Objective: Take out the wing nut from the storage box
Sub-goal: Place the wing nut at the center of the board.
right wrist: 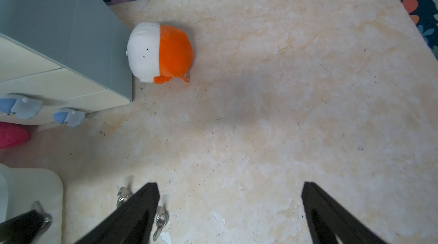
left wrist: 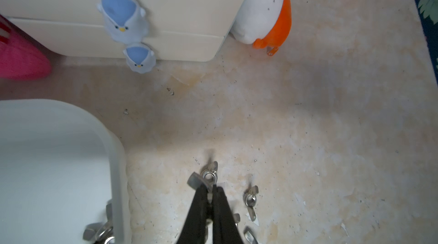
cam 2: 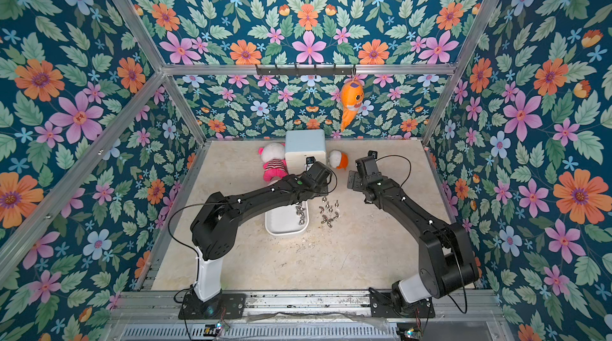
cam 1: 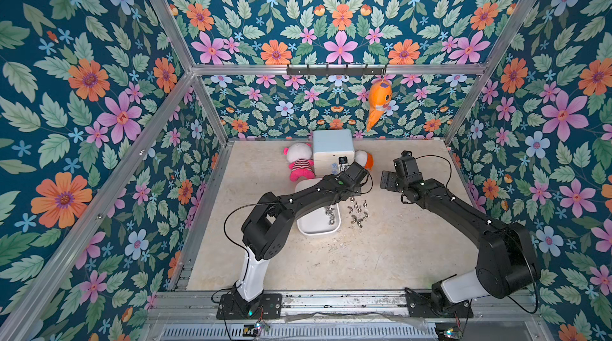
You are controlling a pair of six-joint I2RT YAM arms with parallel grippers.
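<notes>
We've got the left gripper [left wrist: 209, 190] clamped on a small shiny silver wing nut [left wrist: 208, 175] with rounded wings, the white storage box [left wrist: 117, 171] just beside it; right gripper [right wrist: 230, 184] spread wide.

Left gripper [left wrist: 209, 193] pinches a nut [left wrist: 208, 176] at its tips, jaws nearly together; right gripper [right wrist: 230, 185] gapes wide, pointing down.

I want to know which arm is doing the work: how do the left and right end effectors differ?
The left end effector is shut; the right end effector stands wide open. The left pinches a wing nut at its tips; the right holds nothing. Both have black fingers and are over the table, outside the storage box.
</notes>
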